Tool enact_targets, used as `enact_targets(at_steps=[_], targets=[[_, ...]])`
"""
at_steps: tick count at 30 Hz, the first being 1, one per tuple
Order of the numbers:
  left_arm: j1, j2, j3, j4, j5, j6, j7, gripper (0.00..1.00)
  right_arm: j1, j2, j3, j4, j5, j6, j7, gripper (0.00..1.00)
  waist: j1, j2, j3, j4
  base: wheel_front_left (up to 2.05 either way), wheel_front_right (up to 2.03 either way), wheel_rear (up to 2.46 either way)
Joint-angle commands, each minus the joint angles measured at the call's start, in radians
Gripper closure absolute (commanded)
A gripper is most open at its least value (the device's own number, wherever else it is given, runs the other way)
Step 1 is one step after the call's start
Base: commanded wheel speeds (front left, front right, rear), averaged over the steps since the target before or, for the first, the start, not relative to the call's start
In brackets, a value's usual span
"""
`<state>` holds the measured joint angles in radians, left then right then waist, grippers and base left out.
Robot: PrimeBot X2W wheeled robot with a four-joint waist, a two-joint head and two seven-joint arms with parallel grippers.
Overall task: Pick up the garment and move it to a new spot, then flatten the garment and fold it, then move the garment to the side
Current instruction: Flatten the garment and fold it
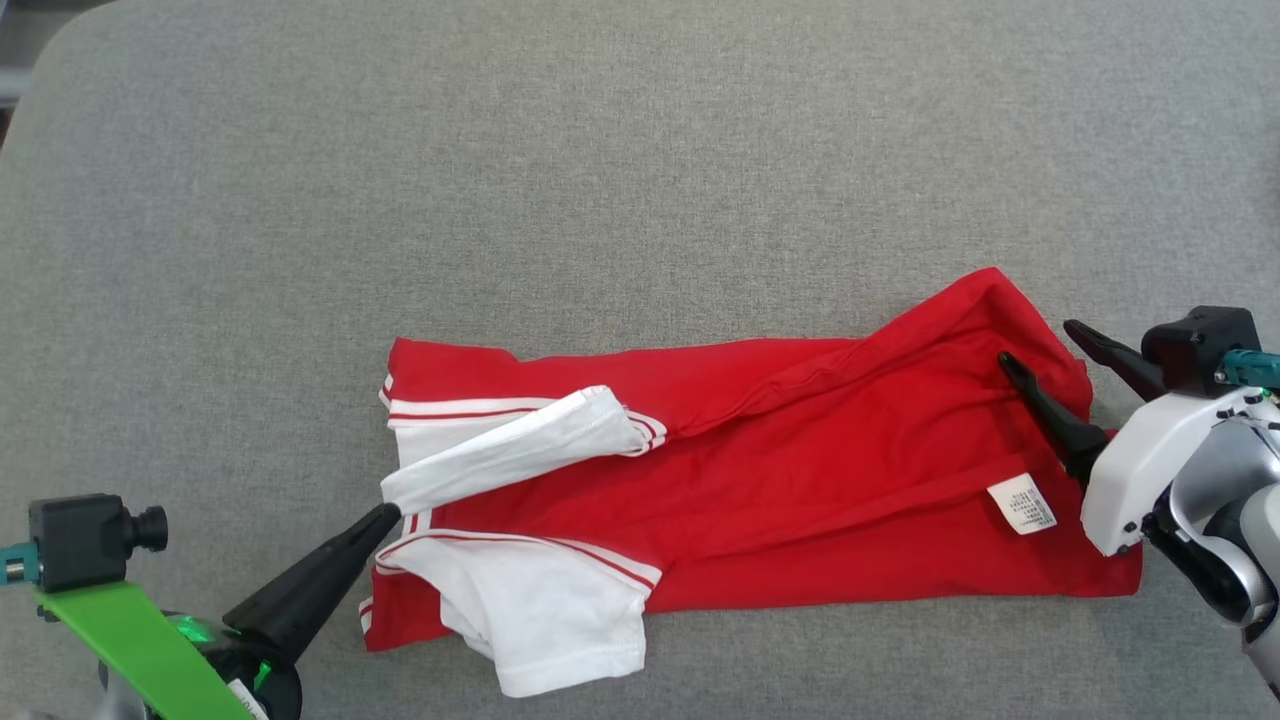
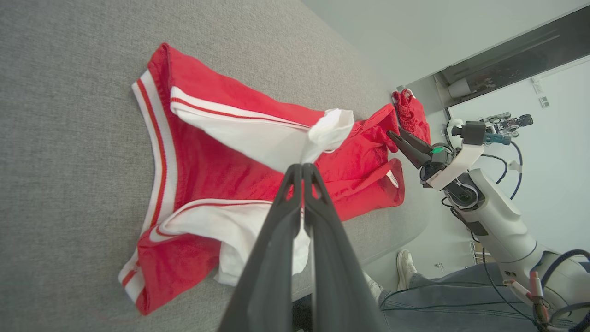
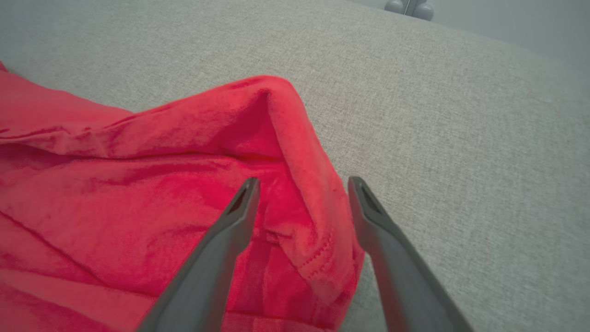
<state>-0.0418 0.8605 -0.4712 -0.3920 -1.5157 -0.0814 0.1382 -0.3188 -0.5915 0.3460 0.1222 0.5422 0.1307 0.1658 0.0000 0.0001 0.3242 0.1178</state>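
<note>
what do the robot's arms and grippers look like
The left gripper and right gripper each have two long, dark, tapering fingers. A green bracket with a black camera sits on the left wrist; the right arm has a white wrist shell, a teal plug and a silver-grey forearm.

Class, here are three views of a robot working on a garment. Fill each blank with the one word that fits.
1. The left gripper is shut on a ____ sleeve of the garment.
2. The right gripper stands ____ at the garment's red edge.
3. The label lies nearer the ____ gripper.

Missing words: white; open; right.
</note>
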Motion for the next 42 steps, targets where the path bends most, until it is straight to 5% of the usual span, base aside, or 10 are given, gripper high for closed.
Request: enact_targets(at_steps=[1, 12, 17, 19, 27, 36, 38, 42], targets=[[0.019, -0.01, -0.005, 0.008, 0.006, 0.004, -0.008, 1.0, 0.025, -0.011, -0.011, -0.011, 0.002, 0.0, 0.005, 0.0, 0.0, -0.0001, -0.026, 0.01, 0.0, 0.0, 0.0], [0.057, -0.039, -0.039, 0.047, 0.005, 0.0, -0.013, 1.0, 0.099, -0.017, -0.09, -0.069, 0.031, 0.0, 0.051, 0.0, 0.0, -0.0001, -0.087, 0.032, 0.0, 0.0, 0.0], [0.053, -0.051, -0.056, 0.068, 0.016, 0.002, -0.008, 1.0, 0.074, 0.095, -0.235, -0.024, 0.128, 0.0, 0.113, 0.0, 0.0, -0.0001, -0.091, 0.042, 0.0, 0.0, 0.0], [0.018, -0.068, -0.071, 0.076, 0.026, -0.002, 0.008, 1.0, 0.02, 0.185, -0.349, 0.032, 0.147, 0.0, 0.189, 0.0, 0.0, -0.0001, -0.069, 0.058, 0.0, 0.0, 0.0], [-0.085, -0.137, -0.12, 0.126, 0.06, -0.015, 0.058, 1.0, -0.156, 0.403, -0.561, 0.212, 0.039, 0.0, 0.411, 0.0, 0.0, -0.0001, -0.036, 0.097, 0.0, 0.0, 0.0], [-0.116, -0.16, -0.134, 0.168, 0.063, -0.026, 0.068, 1.0, -0.176, 0.486, -0.637, 0.184, -0.108, 0.0, 0.618, 0.0, 0.0, -0.0001, -0.051, 0.101, 0.0, 0.0, 0.0], [-0.116, -0.164, -0.134, 0.173, 0.063, -0.028, 0.064, 1.0, -0.174, 0.496, -0.648, 0.156, -0.12, 0.0, 0.638, 0.09, 0.0, -0.0001, -0.052, 0.1, 0.0, 0.0, 0.0], [-0.127, -0.173, -0.138, 0.179, 0.065, -0.034, 0.066, 1.0, -0.181, 0.512, -0.68, 0.124, -0.149, 0.0, 0.652, 0.04, 0.0, -0.0001, -0.047, 0.105, 0.0, 0.0, 0.0]])
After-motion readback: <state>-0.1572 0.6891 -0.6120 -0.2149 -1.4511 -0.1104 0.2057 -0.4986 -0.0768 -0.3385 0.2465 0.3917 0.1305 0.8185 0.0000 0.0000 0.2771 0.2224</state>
